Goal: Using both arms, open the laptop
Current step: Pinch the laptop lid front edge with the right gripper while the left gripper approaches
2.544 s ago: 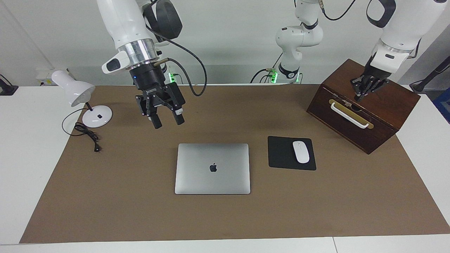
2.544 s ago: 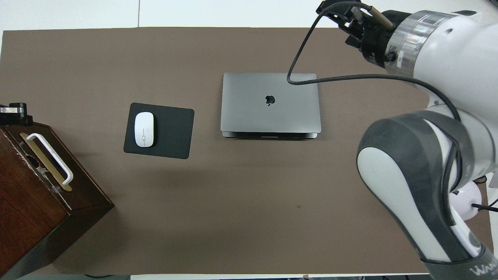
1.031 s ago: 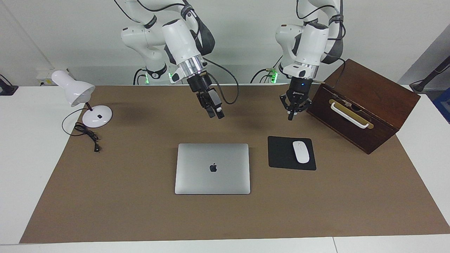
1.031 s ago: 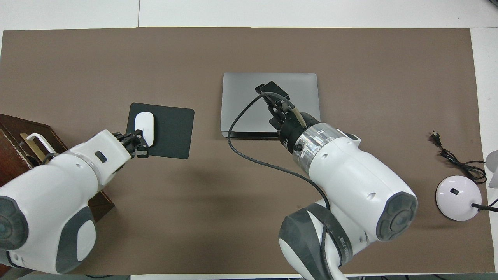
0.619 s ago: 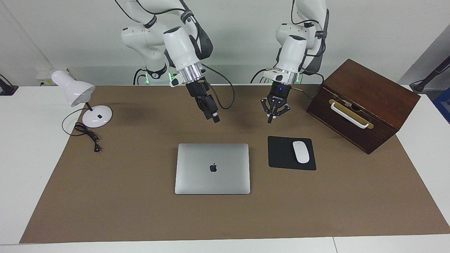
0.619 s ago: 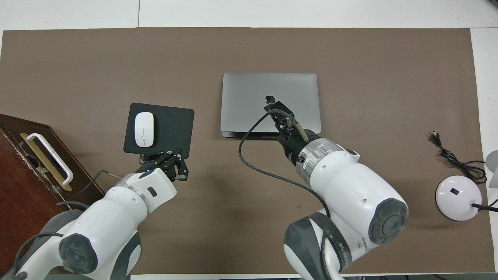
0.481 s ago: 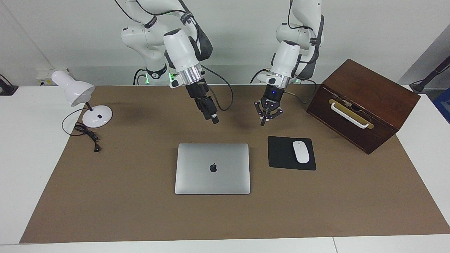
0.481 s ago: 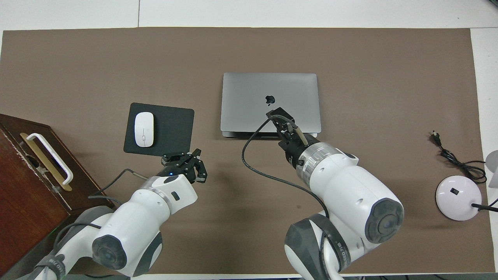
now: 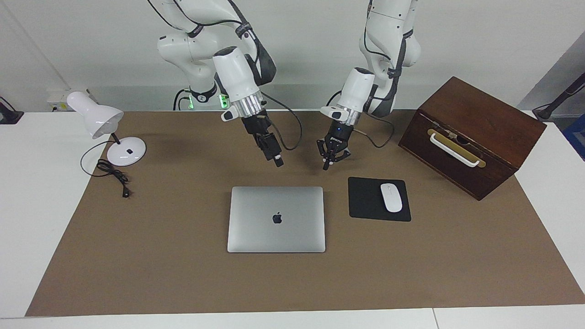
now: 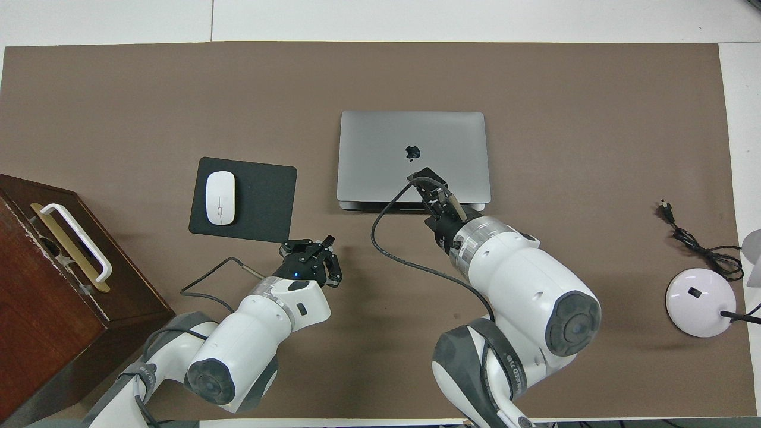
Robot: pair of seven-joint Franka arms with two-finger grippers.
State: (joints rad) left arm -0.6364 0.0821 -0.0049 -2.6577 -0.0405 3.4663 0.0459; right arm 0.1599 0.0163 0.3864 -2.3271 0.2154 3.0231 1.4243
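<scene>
Lying closed and flat on the brown mat that covers the surface point(image 9: 183, 283), the thin silver-grey rectangular laptop point(image 9: 276, 219) with a dark apple logo on its lid sits about midway between the two arms' ends, with nothing touching it. Both arms hang in the air on the robots' side of it. The right pincer point(image 9: 278, 161) is over the mat just short of the laptop's edge nearer the robots, with its two fingertips standing apart and nothing between them. The left pincer point(image 9: 326, 165) is over the bare mat beside that same edge, toward the black mouse pad, with its fingertips pressed together on nothing. Just beside the laptop, toward the left arm's end, lies the flat black rectangular mouse pad point(image 9: 365, 201) carrying a small white oval mouse point(image 9: 391, 197). Farther toward that end stands a dark brown wooden box point(image 9: 475, 132) with a white handle. At the right arm's end rests a white desk lamp point(image 9: 98, 121) with its black cord.
</scene>
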